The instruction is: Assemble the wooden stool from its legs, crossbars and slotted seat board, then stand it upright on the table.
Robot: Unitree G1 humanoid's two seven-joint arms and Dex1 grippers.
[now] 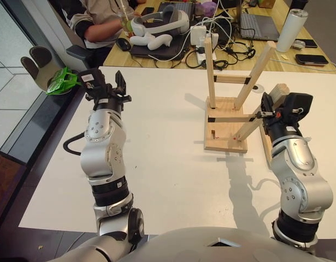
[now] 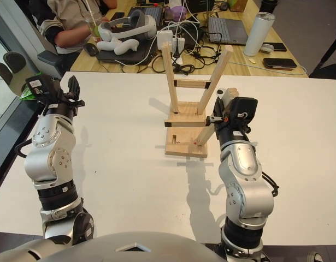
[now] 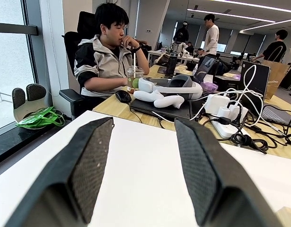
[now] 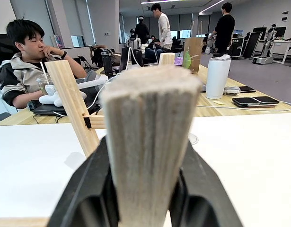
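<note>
Your left claw (image 3: 143, 142) hangs over the far left corner of the white counter (image 1: 168, 185). It is close to both the left edge and the far edge, where a cluttered desk (image 1: 157, 57) butts up. Its fingers (image 3: 91, 165) stand well apart and hold nothing. A green bag (image 1: 61, 82) sits just off that corner.

Between this claw and the stool you have a wide stretch of bare counter, running down to the near edge.

The slotted seat board (image 1: 225, 144) lies flat right of centre. Two legs rise from it: one upright leg (image 1: 211, 71) and one tilted leg (image 1: 256, 73) leaning right. An upper crossbar (image 1: 230, 79) joins them; a lower crossbar (image 1: 230, 118) sticks out from the leg in your right claw, its left end free.

A slanted leg (image 1: 247, 130) runs from the board's near right corner up to your right claw (image 1: 266, 113), which is clamped on it. In the right wrist view both black fingers (image 4: 95, 175) press against the wood. A loose wooden strip (image 1: 265, 146) lies flat just right of the board, beside your right forearm. More counter lies open to the right of that arm.
</note>
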